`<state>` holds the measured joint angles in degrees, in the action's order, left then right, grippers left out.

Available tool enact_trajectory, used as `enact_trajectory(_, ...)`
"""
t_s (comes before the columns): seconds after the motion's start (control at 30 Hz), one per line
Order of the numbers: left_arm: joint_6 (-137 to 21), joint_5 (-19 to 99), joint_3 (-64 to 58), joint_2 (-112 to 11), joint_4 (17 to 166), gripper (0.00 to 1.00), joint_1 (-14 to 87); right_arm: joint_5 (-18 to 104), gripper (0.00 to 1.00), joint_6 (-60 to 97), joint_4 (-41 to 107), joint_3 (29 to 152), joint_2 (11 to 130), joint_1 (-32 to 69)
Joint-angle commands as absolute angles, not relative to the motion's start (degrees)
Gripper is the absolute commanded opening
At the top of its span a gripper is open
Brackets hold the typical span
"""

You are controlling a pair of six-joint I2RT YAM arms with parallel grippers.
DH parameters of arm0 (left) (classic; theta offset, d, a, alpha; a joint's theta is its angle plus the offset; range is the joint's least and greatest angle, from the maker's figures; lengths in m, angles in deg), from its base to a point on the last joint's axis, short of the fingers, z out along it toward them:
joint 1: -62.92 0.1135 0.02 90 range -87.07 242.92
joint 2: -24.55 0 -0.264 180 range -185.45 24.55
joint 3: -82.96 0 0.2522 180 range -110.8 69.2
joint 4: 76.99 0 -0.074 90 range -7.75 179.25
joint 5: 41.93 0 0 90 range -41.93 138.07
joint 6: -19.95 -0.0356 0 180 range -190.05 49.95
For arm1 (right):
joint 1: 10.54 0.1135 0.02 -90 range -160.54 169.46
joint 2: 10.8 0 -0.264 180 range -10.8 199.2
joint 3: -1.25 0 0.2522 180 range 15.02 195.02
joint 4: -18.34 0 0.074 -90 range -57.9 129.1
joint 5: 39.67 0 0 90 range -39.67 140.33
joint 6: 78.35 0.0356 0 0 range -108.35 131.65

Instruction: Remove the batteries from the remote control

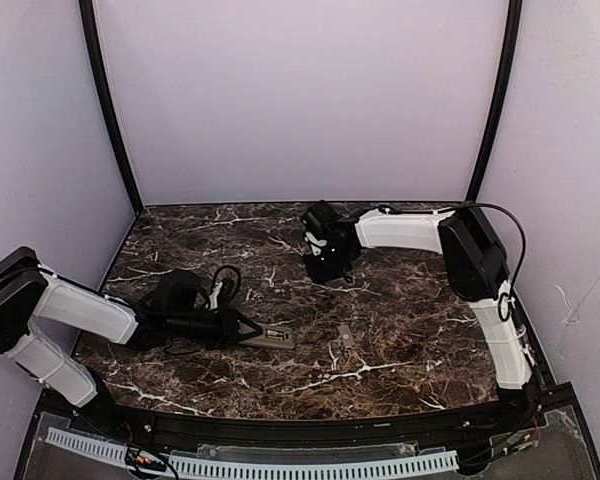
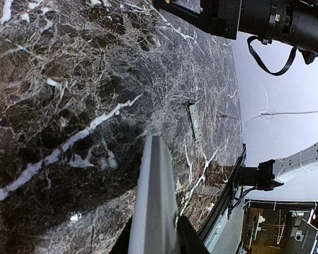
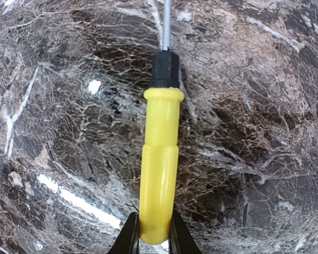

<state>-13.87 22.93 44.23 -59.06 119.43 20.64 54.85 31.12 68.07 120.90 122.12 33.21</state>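
My left jaws clamp one end of the remote (image 1: 272,338) at the table's (image 1: 400,300) near left; my right jaws pinch just the butt of the screwdriver (image 3: 159,159). Held so short, I reckon it could swivel or slip while prying out the batteries.

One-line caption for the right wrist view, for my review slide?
Right gripper shut on the butt of a yellow-handled screwdriver, shaft pointing away across the dark marble table.

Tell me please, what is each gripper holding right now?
Left gripper: closed on the remote control.
Right gripper: closed on the screwdriver.
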Motion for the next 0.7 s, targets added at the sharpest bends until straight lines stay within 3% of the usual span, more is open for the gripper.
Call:
enact_trajectory(0.0,-13.6,21.6,44.9,-59.9,121.1,0.02,20.5,54.5,0.12,30.2,67.9,120.6,120.7,32.9)
enact_trajectory(0.17,-12.0,21.3,44.3,-61.8,121.8,0.04,19.8,55.5,0.01,28.8,67.8,117.5,115.0,32.9)
enact_trajectory(0.47,-11.3,23.5,42.4,-64.7,119.5,0.16,17.3,54.4,0.0,29.1,66.1,104.9,99.2,32.9)
enact_trajectory(0.67,-12.4,24.5,42.2,-66.1,116.8,0.48,17.3,51.2,0.0,30.9,64.4,96.0,90.0,32.9)
